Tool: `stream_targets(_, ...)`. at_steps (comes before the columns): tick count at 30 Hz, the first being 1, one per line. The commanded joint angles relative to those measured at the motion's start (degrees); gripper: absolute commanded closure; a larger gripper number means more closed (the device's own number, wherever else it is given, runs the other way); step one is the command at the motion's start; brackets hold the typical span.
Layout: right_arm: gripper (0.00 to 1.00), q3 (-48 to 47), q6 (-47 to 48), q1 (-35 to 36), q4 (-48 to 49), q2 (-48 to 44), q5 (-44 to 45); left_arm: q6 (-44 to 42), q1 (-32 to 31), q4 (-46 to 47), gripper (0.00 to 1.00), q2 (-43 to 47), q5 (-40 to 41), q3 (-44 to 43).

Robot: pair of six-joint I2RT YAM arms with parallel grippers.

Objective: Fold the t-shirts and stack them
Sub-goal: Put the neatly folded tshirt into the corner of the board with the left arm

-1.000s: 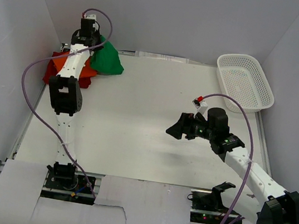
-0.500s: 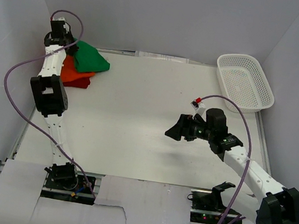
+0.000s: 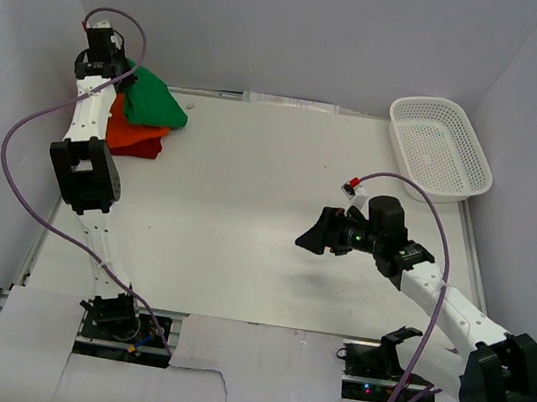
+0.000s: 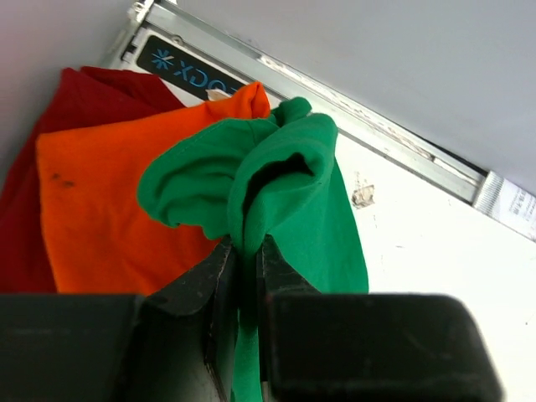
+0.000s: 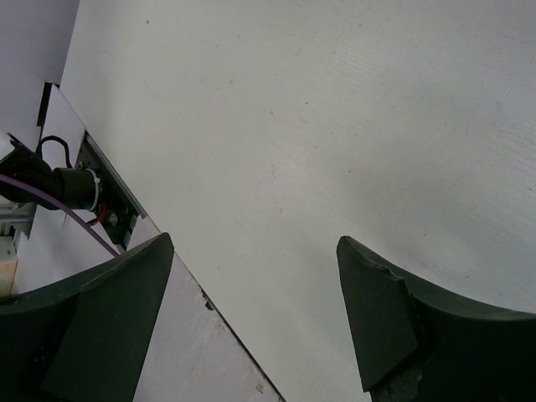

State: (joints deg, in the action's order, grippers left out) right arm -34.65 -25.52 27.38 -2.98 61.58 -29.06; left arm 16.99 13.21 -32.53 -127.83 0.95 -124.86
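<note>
The three t-shirts lie together at the far left corner of the table point(image 3: 247, 208). From above, the green t-shirt point(image 3: 154, 103) is a smooth, folded panel draped over the orange t-shirt point(image 3: 137, 134), which lies flat and neatly folded. A narrow strip of the dark red t-shirt point(image 3: 151, 151) shows under the orange one's near edge. The left gripper point(image 3: 117, 75) is at the far left end of the green cloth, close to the side wall.

The top view does not show the grip itself, but the left wrist view does. There the fingers point(image 4: 219, 276) are clamped on a gathered fold of green cloth, which puckers into hollow loops just past them. This view also shows a small dark speck on the orange cloth. The dark red shirt spreads beyond the orange one on its left and far sides. A metal rail point(image 4: 377, 138) runs along the table's edge behind the pile.

Only the top view shows the white basket point(image 3: 414, 107) at the far right corner, well apart from the shirts. It also shows the right gripper point(image 3: 311, 238) hanging over the middle right of the table. The right wrist view shows its two dark fingers point(image 5: 117, 310) spread wide apart, with bare tabletop between them.
</note>
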Motion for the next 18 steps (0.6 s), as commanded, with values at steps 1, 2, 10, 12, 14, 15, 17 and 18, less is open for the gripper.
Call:
stream_targets(1, 0.15, 0.3, -0.2, 0.0, 2.1, 0.5, -1.4, -0.2, 0.9, 0.7, 1.00, 6.8, 3.8, -1.6)
stream_targets(2, 0.15, 0.2, -0.1, 0.0, 2.2, 0.5, -1.5, -0.2, 1.0, 0.4, 1.00, 6.9, 5.0, -1.6)
stream_targets(10, 0.15, 0.6, -0.2, 0.0, 2.3, 0.3, -1.8, -0.5, 1.7, 0.0, 1.00, 7.3, 13.4, 4.6)
stream_targets(12, 0.15, 0.7, -0.2, 0.0, 2.3, 0.3, -2.0, -0.3, 2.7, 0.0, 1.00, 7.2, 14.9, 5.8)
stream_targets(14, 0.15, 1.0, -0.4, 0.0, 2.3, 0.4, -2.1, 0.0, 3.0, 0.7, 1.00, 7.2, 15.2, 8.0)
stream_targets(15, 0.15, 1.0, -0.4, 0.0, 2.3, 0.5, -2.3, -0.2, 3.0, 1.0, 1.00, 7.0, 17.1, 8.8)
stream_targets(17, 0.15, 0.6, -0.4, 0.1, 2.3, 1.1, -2.8, -0.2, 3.1, 1.0, 1.00, 6.3, 19.3, 10.2)
stream_targets(18, 0.15, 0.6, -0.5, 0.1, 4.3, 1.3, -2.8, -0.2, 3.4, 1.2, 1.00, 6.3, 19.3, 10.4)
